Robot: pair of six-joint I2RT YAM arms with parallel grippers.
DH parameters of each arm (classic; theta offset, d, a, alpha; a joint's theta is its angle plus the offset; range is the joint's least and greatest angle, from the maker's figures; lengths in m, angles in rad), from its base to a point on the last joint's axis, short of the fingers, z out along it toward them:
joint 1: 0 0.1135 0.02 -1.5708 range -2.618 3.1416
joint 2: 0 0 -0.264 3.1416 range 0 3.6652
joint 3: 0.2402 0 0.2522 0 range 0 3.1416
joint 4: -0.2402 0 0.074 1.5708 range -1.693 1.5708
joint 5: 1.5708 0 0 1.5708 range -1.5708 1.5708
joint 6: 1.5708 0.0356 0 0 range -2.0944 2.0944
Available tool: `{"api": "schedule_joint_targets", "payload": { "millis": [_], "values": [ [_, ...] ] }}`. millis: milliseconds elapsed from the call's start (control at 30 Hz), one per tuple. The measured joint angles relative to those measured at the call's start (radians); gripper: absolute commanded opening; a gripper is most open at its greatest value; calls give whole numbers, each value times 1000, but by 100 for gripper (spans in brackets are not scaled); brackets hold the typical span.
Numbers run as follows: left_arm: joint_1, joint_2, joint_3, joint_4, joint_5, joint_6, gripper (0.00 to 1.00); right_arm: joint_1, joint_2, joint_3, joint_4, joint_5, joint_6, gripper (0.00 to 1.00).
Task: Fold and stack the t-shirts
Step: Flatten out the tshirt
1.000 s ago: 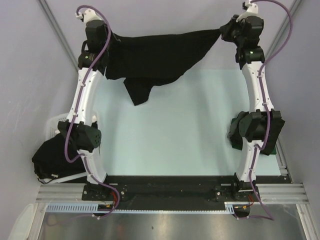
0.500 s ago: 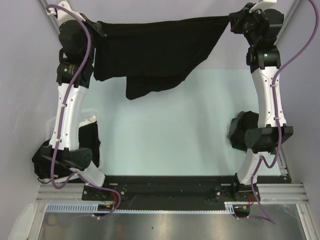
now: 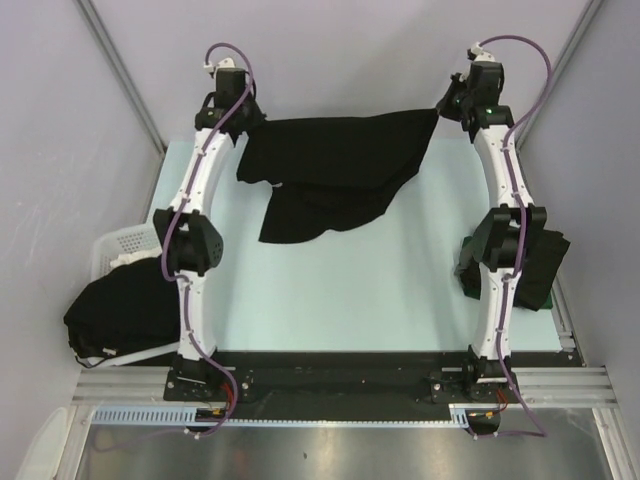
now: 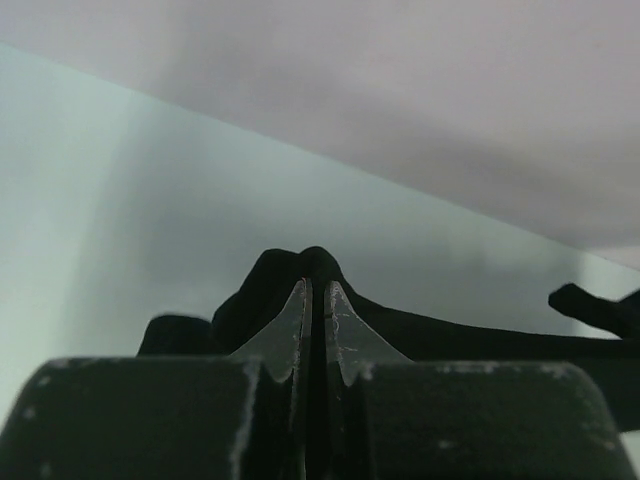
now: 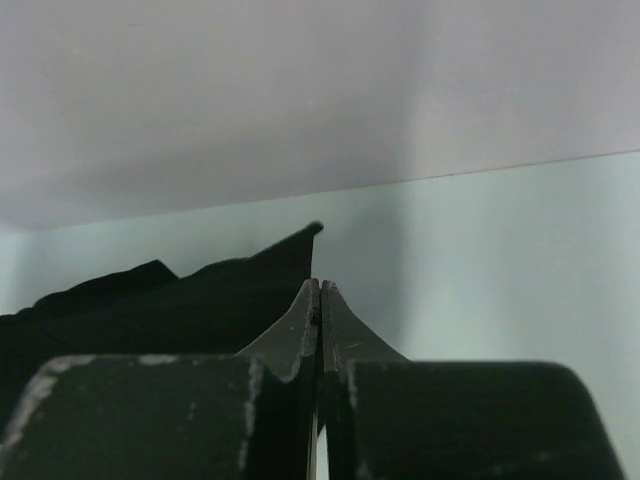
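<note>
The black t-shirt (image 3: 335,170) hangs spread between the two arms at 12 o'clock on the tabletop (image 3: 340,300). Its top hem runs close along the far edge under the back wall, and a loose tail droops from the shirt's lower left.

The left jaws are clamped on the shirt's left corner, with a hump of cloth (image 4: 290,270) bunched around the tips. The right jaws are pressed together on the right corner, where a point of cloth (image 5: 300,240) pokes up beside them.

Bare pale tabletop runs from the shirt's lower edge to the black strip at 6 o'clock, between the left arm (image 3: 190,250) and the right arm (image 3: 505,250). At 8 o'clock, off the left edge, a white basket (image 3: 125,240) sits beside a dark heap of shirts (image 3: 110,315). A folded dark pile (image 3: 547,272) lies at the 4 o'clock edge, partly behind the right arm.

Half a second ago both arms were raised and spread wider, holding the shirt high. They now reach lower, and the shirt has come down toward the surface.
</note>
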Motion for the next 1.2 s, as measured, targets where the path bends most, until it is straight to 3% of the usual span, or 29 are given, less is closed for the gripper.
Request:
{"api": "schedule_joint_targets", "payload": {
  "millis": [100, 233, 467, 567, 733, 867, 1000, 1167, 1200],
  "values": [
    [2, 41, 25, -19, 39, -15, 0, -2, 73, 90, -60, -6, 13, 0],
    [0, 17, 60, -16, 45, -10, 0, 1, 37, 99, -68, -9, 4, 0],
    [0, -222, 32, -31, 42, 6, 0, 11, -160, 75, -78, 5, -38, 0],
    [0, -415, -117, -31, 43, 4, 0, 17, -311, -40, -106, 27, -38, 0],
    [-8, -745, -573, -1, 53, -14, 0, 25, -536, -307, -220, 47, 11, 0],
    [-20, -861, -878, -84, 69, -29, 0, 24, -594, -490, -382, 49, 69, 0],
    [-41, -861, -996, -227, 76, -31, 0, 13, -547, -657, -558, 11, 107, 0],
    [-45, -865, -1004, -333, 80, -30, 0, -26, -468, -810, -690, -96, 132, 0],
    [-46, -867, -1006, -344, 86, -30, 0, -32, -460, -831, -710, -114, 134, 12]
  ]
}}
